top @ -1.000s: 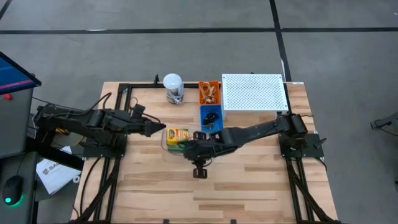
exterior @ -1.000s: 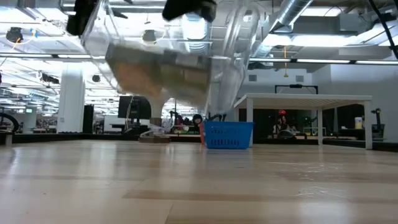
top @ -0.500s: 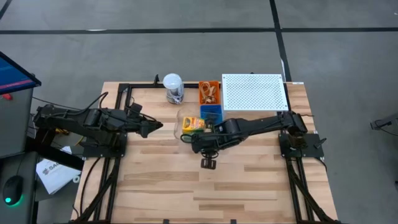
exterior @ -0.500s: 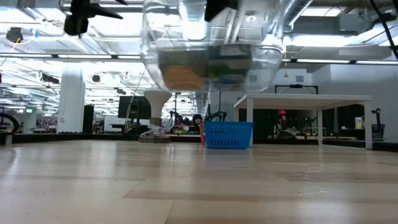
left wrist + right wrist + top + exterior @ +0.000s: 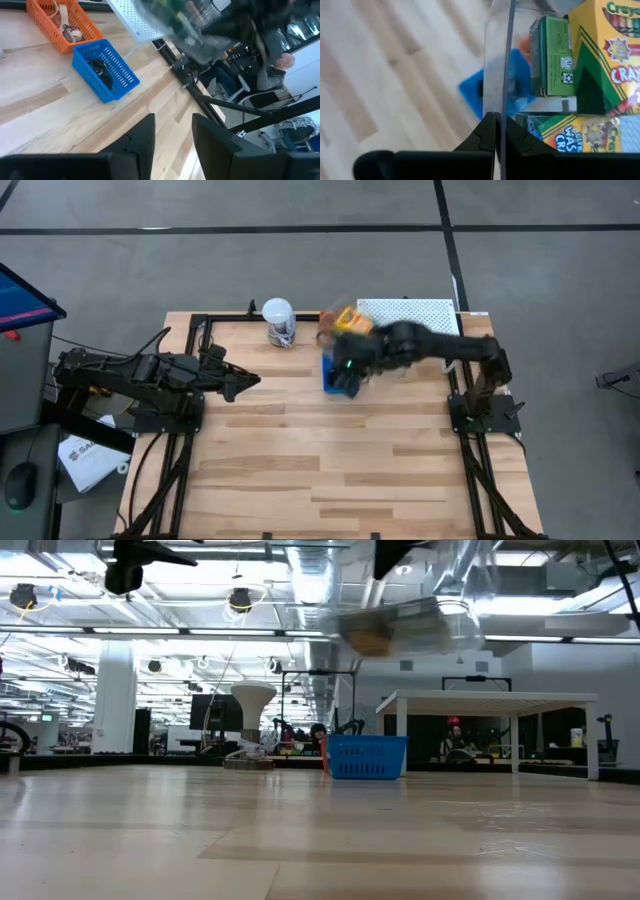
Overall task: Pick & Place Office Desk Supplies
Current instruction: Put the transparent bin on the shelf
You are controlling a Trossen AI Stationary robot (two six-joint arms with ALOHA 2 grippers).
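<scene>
My right gripper (image 5: 499,120) is shut on a clear plastic container (image 5: 506,75) with yellow-and-green crayon boxes (image 5: 607,65) lying inside. In the high view the container (image 5: 348,320) is a blur in the air over the baskets at the far side. It also shows high above the table in the low view (image 5: 400,628). Black clips (image 5: 97,72) lie in the blue basket (image 5: 105,70). Tan rubber bands (image 5: 70,32) lie in the orange basket (image 5: 60,25). My left gripper (image 5: 172,145) waits open at the table's left with nothing between its fingers. My right gripper pinches the container's thin clear wall (image 5: 507,107) at its rim, one finger inside and one outside. The fingers slant down onto it. The container is lifted clear of the table, and the crayon boxes rest inside it.
A white lamp (image 5: 278,322) stands at the far side, left of the baskets. The white perforated shelf (image 5: 415,315) sits at the far right. The blue basket (image 5: 330,380) is partly under my right arm. Bare wood stretches across the table's middle and near side.
My right gripper has carried the clear container with the crayon boxes up and toward the table's far edge, from the table's middle to above the baskets. It has turned and tipped on the way. The container is higher above the table than before.
</scene>
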